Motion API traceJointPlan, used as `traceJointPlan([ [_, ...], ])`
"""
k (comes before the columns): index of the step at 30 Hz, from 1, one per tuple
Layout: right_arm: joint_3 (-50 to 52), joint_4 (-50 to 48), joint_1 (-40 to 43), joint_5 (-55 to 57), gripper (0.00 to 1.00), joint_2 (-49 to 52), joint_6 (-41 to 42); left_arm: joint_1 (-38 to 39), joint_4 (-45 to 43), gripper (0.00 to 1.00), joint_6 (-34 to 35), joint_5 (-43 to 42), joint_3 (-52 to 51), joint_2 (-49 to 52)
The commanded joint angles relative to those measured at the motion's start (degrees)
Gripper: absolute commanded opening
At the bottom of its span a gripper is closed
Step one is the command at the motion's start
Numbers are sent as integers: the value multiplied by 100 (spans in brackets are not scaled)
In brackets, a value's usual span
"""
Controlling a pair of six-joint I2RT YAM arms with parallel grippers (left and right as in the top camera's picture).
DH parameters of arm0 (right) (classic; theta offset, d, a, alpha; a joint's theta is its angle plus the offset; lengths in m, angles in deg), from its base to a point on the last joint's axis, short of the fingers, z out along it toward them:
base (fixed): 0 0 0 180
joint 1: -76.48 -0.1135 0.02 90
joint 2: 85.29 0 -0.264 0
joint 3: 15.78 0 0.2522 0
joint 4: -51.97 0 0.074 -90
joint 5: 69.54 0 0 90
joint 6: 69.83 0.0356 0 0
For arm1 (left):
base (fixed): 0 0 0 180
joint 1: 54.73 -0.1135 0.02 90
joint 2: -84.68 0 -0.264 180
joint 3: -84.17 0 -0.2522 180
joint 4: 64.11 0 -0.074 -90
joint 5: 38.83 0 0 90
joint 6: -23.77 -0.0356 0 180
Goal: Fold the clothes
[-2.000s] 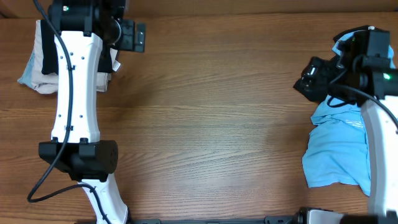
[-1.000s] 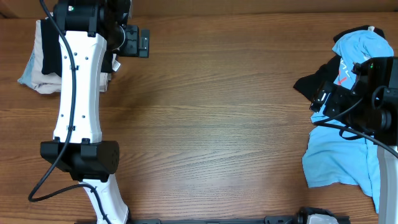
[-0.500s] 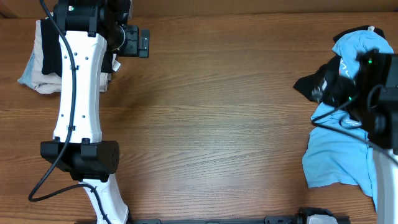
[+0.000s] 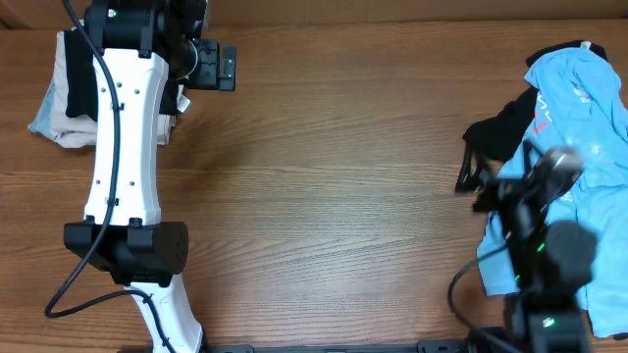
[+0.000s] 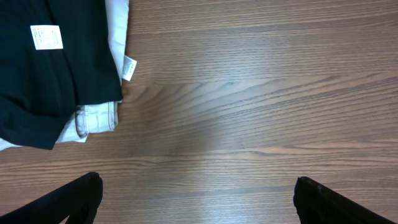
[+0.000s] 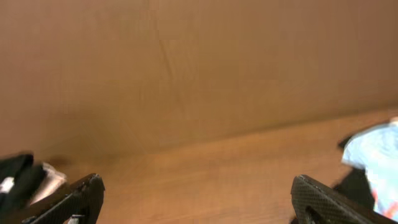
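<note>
Since half a second ago the right arm has risen a little over the heap of light blue shirts (image 4: 564, 98) and tipped its hand up, so the right gripper (image 6: 196, 190) now looks level across the table (image 4: 343, 176) at the back wall, jaws spread wide and empty; the left arm has not budged. The left gripper (image 5: 198, 190) hangs with jaws wide apart, holding nothing, just beside the black T-shirt (image 5: 56, 74), which lies at the far left corner on top of a cream garment (image 5: 99, 118), white label (image 5: 46, 37) up. That one looks folded, so the next piece is likely the black cloth (image 4: 500, 132) poking out at the blue heap's left edge. To take it well, the right gripper should tip down, approach from the bare table side and pinch only the black edge — not the blue layer — then drag it clear to the middle.
</note>
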Motion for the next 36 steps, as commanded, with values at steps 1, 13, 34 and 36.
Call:
traceJointPlan([
  [1,1051,-227,-109,-170,100,-756,17,4,-9,100,50,-22,37,-107],
  [13,2677,-31,-302,-164,100,-2573,15,4,-9,100,52,-22,37,-107],
  [34,2677,267,-525,-164,100,-3161,15,4,-9,100,52,-22,37,-107],
  [36,2677,267,-525,-164,100,-3161,15,4,-9,100,52,-22,37,-107],
])
